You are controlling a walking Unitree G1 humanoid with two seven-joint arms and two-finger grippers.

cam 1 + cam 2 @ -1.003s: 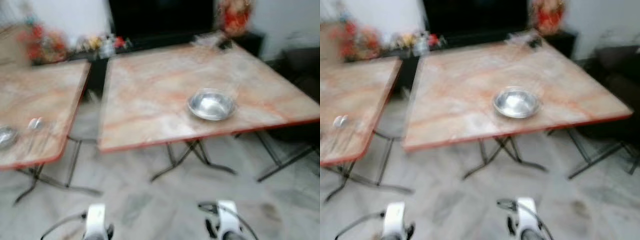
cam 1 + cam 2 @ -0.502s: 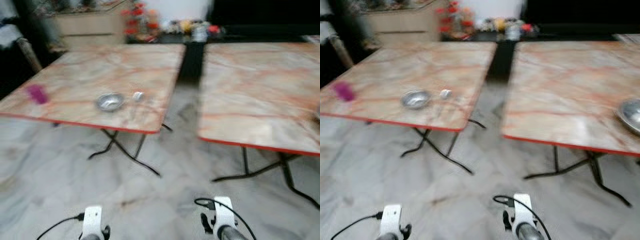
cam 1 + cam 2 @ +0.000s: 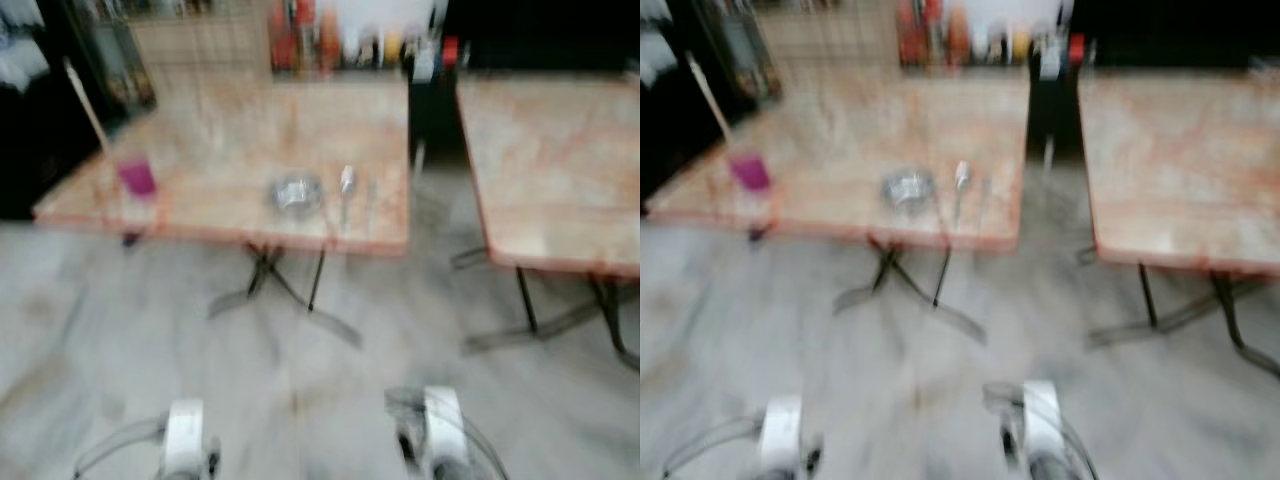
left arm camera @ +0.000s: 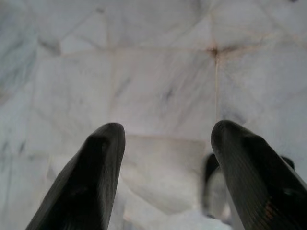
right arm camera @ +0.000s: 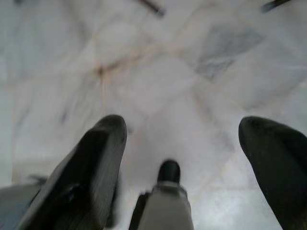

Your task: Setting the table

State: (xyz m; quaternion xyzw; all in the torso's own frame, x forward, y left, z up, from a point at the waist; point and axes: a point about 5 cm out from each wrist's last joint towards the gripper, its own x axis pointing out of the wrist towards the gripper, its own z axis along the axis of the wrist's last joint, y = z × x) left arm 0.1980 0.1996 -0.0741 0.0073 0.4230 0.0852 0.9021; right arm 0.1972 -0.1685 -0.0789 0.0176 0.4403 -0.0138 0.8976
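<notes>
A pale marble floor (image 3: 120,330) spreads under two folding tables with orange-veined tops and red edging, standing side by side with a dark gap between them; a shelf of bottles and bright clutter (image 3: 330,40) runs along the back wall. The head views are blurred, which suggests the camera is moving, so fine detail is lost.

The left tabletop (image 3: 220,120) carries what there is to lay. A small steel bowl (image 3: 296,192) sits close to the near edge, a little right of the middle. Just beside it, toward the near right corner, lies a slim shiny piece that looks like a spoon (image 3: 346,182), though the blur leaves that uncertain. A magenta cup (image 3: 137,177) stands near the near left corner, well apart from the bowl. They appear grouped along the near edge, within reach of anyone standing on this side. What shows of the right tabletop (image 3: 560,150) looks bare.

Both arms hang low, pointing at the floor, as suits walking rather than reaching. The left gripper (image 4: 165,158) has its jaws spread wide with only marble tiles between them, holding nothing. The right gripper (image 5: 192,158) is likewise wide apart and empty, over the floor. Neither is near either table, so I judge the robot is between steps, heading for the items on the left tabletop.
</notes>
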